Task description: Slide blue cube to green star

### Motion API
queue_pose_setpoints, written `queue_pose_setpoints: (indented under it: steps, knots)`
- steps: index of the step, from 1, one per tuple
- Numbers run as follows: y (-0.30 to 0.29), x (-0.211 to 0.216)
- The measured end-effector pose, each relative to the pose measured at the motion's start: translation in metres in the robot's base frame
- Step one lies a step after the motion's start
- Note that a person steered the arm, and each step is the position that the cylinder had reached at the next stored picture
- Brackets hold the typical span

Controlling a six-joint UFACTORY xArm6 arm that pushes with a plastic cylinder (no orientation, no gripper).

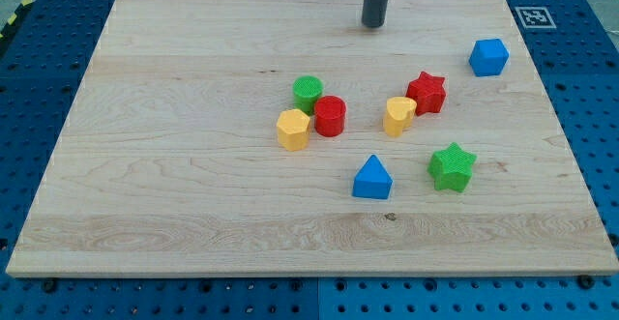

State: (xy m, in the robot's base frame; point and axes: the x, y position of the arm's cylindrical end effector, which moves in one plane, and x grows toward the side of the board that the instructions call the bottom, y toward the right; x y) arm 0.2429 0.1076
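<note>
Blue cube (488,57) right of my tip (373,24), green star (452,166) below

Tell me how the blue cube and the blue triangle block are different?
The blue cube is boxy with a flat top; the blue triangle block rises to a point. The cube sits alone near the view's right edge; the triangle sits lower, beside the green star. Both are blue.

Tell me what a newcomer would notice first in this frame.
Probably my tip, a dark rod at the view's top centre, clear of every block. Next the two task pieces on the view's right: the blue cube alone near the upper right, and the green star well below it. Left of the line between them sit a red star and a yellow block, touching.
</note>
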Motion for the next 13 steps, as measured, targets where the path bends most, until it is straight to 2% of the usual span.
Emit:
queue_pose_setpoints:
  steps: [1, 2, 3, 5, 6, 7, 8, 9, 10, 11, 12, 13]
  knots:
    - [0.099, 0.021]
    - [0.123, 0.104]
    - [0.113, 0.182]
    - [0.125, 0.128]
    - [0.132, 0.232]
    - [0.132, 0.278]
    - [0.148, 0.236]
    - [0.200, 0.261]
    - [0.228, 0.327]
    - [0.168, 0.345]
    - [0.081, 0.344]
    - [0.132, 0.351]
